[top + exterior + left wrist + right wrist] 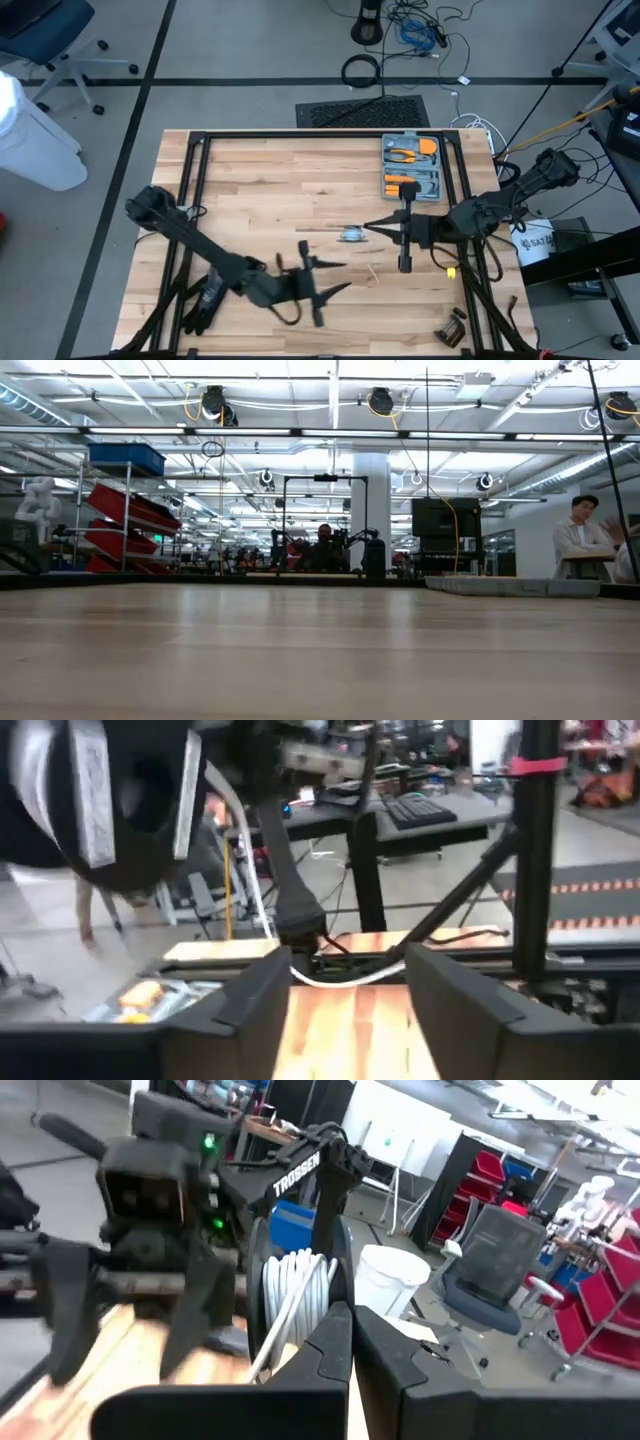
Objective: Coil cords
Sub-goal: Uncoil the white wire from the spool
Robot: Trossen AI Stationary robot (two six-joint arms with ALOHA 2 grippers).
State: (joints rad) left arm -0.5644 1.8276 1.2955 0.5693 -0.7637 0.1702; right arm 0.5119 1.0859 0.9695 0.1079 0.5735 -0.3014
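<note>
Now the right arm reaches in from the right edge of the table (250, 170) and is held raised toward the middle, with its wrist level. The right gripper (372, 226) points toward the left side of the table. In the right wrist view the right gripper (350, 1320) has its two dark fingers pressed together, so it is closed. One white strand runs down beside the fingers there, but I cannot tell if it is pinched between them.

The left arm comes from the left edge and goes diagonally toward the near middle of the table. The left gripper (335, 277) hangs over the near part of the wood, apart from the cord. In the left wrist view the left gripper (347, 960) has its fingers spread wide, with a white strand, the frame and wood seen between them, so it is open and holds nothing.

The cords (352, 234) hang in the air above the table's centre, just beside the tip of the right gripper, as a small pale bundle. From the right wrist the cords (295, 1295) look like several white turns wound close together around a dark ring, standing nearly upright just in front of the closed fingers.

From above, the bundle looks a little longer from left to right, about in line with the right gripper's fingers.

A grey tool tray (412, 165) with orange tools sits at the far right part of the table.
</note>
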